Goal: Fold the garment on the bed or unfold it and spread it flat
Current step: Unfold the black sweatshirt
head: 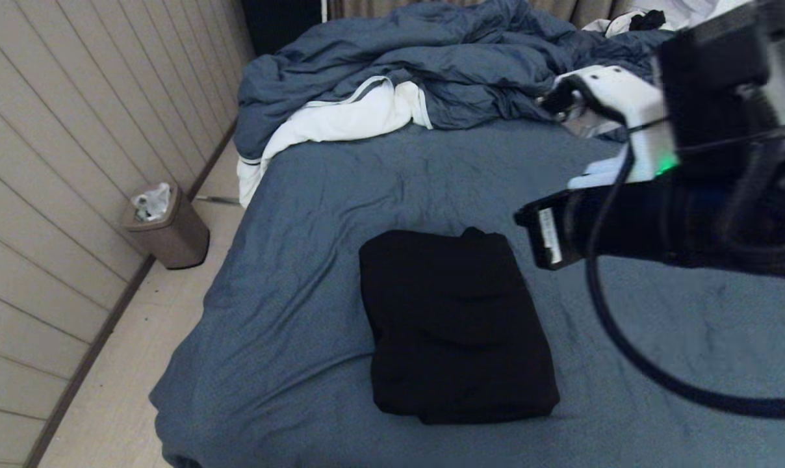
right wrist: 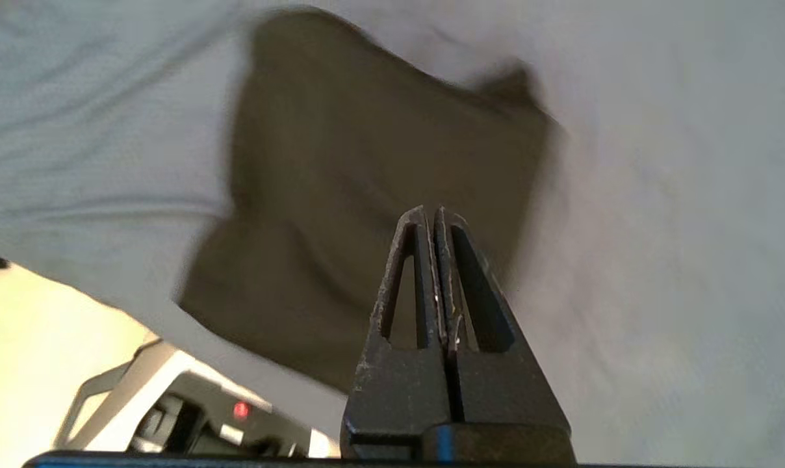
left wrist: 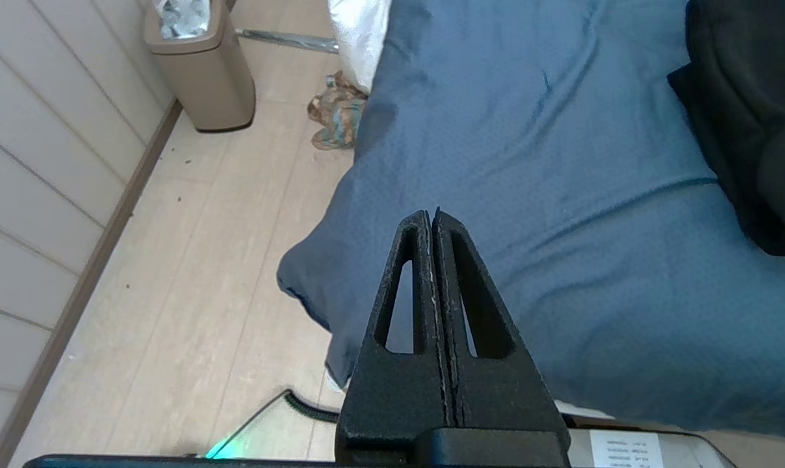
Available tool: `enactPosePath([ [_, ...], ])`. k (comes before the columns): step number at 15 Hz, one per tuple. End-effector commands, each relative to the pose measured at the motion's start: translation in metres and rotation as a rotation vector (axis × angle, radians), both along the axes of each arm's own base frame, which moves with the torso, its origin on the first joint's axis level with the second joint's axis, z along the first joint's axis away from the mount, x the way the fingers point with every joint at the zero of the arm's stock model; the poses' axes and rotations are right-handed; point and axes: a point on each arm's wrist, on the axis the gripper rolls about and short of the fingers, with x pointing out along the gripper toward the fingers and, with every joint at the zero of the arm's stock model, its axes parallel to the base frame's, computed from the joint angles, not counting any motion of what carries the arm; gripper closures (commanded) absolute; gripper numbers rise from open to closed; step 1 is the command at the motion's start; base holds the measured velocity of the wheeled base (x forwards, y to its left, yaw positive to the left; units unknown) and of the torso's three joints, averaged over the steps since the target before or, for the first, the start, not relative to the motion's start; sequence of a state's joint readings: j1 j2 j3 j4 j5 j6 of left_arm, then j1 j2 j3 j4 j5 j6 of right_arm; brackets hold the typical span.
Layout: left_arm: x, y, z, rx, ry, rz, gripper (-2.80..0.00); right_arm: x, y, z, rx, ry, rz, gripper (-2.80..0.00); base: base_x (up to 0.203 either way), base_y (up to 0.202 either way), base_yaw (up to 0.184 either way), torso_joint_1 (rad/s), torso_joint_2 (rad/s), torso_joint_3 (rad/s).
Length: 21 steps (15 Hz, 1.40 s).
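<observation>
While the folded black hoodie (head: 454, 325) is lying on the bed (head: 314, 195), we are bringing our closed, empty right gripper (right wrist: 431, 211) over it; part the fingers before pinching an edge.

No legible text anywhere: a white label (head: 549, 235) on the end of the right arm's black housing in the head view and a white sticker (left wrist: 626, 450) on the robot's body in the left wrist view both carry print too small to read.
</observation>
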<state>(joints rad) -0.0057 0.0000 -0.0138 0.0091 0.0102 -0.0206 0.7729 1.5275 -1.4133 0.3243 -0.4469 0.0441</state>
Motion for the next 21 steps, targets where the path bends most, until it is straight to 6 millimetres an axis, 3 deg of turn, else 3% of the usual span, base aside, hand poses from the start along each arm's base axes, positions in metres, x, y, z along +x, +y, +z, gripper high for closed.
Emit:
enactPosePath([
  [1, 0.0, 0.0, 0.0, -0.001, 0.002, 0.0, 0.0, 0.008, 0.049, -0.032, -0.115, 0.036, 0.08, 0.0, 0.0, 0.0, 0.0, 0.0, 0.0, 0.0],
  [5, 0.0, 0.0, 0.0, -0.001, 0.003, 0.0, 0.0, 0.014, 0.08, -0.068, -0.271, 0.077, 0.153, 0.0, 0.0, 0.0, 0.0, 0.0, 0.0, 0.0],
  [10, 0.0, 0.0, 0.0, -0.001, 0.003, 0.0, 0.0, 0.022, 0.099, -0.104, -0.381, 0.132, 0.171, 0.0, 0.0, 0.0, 0.0, 0.0, 0.0, 0.0],
  [11, 0.0, 0.0, 0.0, -0.001, 0.002, 0.0, 0.0, 0.022, 0.104, -0.111, -0.398, 0.144, 0.182, -2.8, 0.0, 0.0, 0.0, 0.0, 0.0, 0.0],
  [21, 0.0, 0.0, 0.0, -0.001, 0.002, 0.0, 0.0, 0.037, 0.143, -0.158, -0.467, 0.2, 0.205, -2.8, 0.0, 0.0, 0.0, 0.0, 0.0, 0.0],
])
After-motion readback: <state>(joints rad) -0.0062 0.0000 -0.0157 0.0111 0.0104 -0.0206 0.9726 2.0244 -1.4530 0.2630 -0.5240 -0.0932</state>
